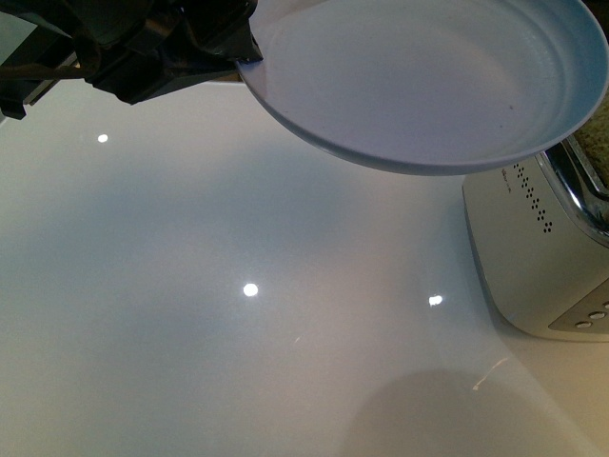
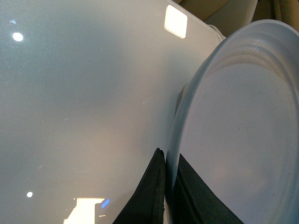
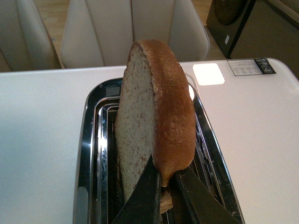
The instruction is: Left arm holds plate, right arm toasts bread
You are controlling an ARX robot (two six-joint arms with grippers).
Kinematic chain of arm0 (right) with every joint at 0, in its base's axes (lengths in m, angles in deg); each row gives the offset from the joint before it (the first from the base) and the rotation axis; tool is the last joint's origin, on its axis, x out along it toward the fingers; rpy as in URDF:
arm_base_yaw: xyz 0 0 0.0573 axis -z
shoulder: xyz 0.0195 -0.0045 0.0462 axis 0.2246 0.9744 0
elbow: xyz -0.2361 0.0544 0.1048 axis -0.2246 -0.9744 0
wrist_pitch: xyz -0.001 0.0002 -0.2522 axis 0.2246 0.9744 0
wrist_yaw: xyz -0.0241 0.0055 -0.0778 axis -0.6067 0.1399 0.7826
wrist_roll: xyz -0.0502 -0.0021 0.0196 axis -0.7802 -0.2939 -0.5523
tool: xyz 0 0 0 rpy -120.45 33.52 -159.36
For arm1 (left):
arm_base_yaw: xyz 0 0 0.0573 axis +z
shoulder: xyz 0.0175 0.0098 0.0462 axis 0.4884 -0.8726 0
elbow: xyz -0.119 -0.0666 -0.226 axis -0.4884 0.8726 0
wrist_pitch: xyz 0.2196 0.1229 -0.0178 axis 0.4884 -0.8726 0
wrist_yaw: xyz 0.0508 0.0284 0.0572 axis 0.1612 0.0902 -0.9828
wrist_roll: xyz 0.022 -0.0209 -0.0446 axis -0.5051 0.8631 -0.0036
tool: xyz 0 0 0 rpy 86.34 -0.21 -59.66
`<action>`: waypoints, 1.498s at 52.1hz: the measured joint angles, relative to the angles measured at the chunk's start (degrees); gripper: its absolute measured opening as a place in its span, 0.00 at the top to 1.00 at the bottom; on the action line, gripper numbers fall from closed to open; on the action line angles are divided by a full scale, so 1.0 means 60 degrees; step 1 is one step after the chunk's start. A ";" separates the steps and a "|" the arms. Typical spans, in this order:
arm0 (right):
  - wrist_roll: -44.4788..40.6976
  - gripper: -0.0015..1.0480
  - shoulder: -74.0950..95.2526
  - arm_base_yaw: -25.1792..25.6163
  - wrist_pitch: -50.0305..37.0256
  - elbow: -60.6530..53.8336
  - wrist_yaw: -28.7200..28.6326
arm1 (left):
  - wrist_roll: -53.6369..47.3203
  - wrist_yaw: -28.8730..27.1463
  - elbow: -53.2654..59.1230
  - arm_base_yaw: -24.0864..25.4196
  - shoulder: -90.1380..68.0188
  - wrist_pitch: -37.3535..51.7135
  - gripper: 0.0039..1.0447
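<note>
No legible text; label (image 3: pixel 251 66) on table (image 3: pixel 261 121) too small to read

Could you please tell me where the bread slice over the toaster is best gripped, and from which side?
Pinch the bread across its two flat faces near one end, coming from above in line with the slots of the toaster. It stands on edge, so its thin dimension suits a pinch and the free end can pass between the chrome walls. The right gripper holds it so.
</note>
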 joint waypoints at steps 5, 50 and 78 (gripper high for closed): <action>0.0004 0.97 -0.0084 -0.0062 0.0029 -0.0106 0.0036 | 0.0000 0.0000 0.0000 0.0000 0.0000 0.0000 0.97; 0.0332 0.67 0.0601 -0.0535 -0.0361 -0.0860 0.0273 | 0.0000 0.0000 0.0000 0.0000 0.0000 0.0000 0.97; 0.0539 0.09 -0.1810 0.0095 0.0914 -0.1446 -0.0452 | 0.0000 0.0004 0.0000 0.0000 0.0000 0.0000 0.97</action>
